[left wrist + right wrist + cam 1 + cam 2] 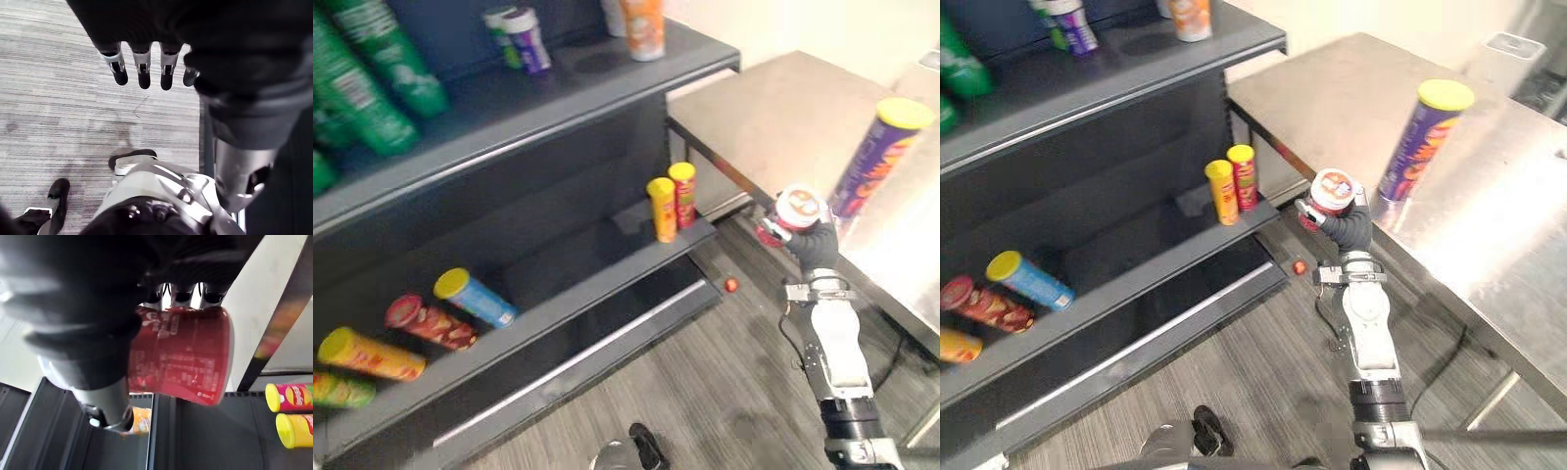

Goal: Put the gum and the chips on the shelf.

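Note:
A red gum tub [798, 211] with a white lid is held upright in the air between the shelf and the table, with my right hand [819, 247] shut on it. In the right wrist view the fingers [183, 294] curl over the tub [186, 357]. A tall purple chips can [881, 157] with a yellow lid stands upright on the steel table [783, 108], just right of the held tub. The dark shelf unit [607, 264] stands to the left. My left hand [142, 63] hangs over the floor with straight fingers, holding nothing.
Two small cans, one yellow [662, 209] and one red [683, 194], stand at the middle shelf's right end. Several cans stand on that shelf's left part [470, 297]. Green bottles [382, 69] and small tubs [524, 37] fill the top shelf. A small red object [731, 285] lies on the floor.

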